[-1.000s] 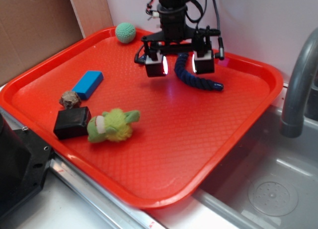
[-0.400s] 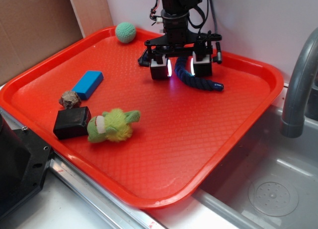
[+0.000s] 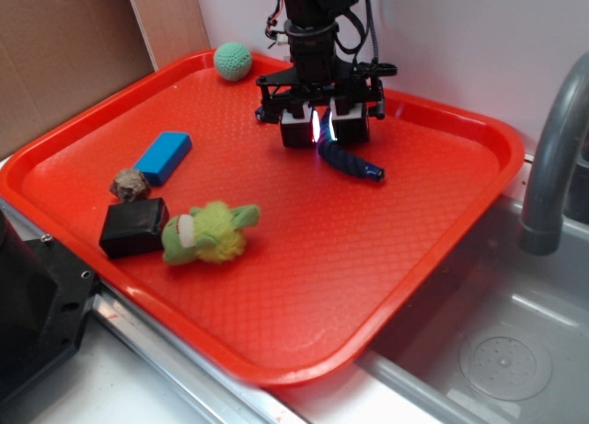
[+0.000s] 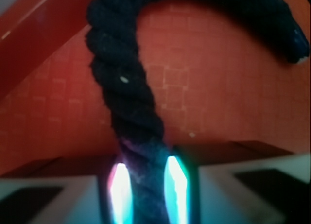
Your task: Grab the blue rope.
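The gripper (image 3: 319, 128) is squeezing the rope (image 4: 127, 97) tight between its jaws. The rope is lying on the tray (image 3: 304, 249), running straight out from the jaws, then curling sideways.

At the far side of the red tray (image 3: 460, 222), gripper (image 3: 321, 130) clamps the blue rope (image 3: 348, 160), whose free end lies on the tray just right of the gripper; green ball (image 3: 233, 61) sits left of it, well apart.
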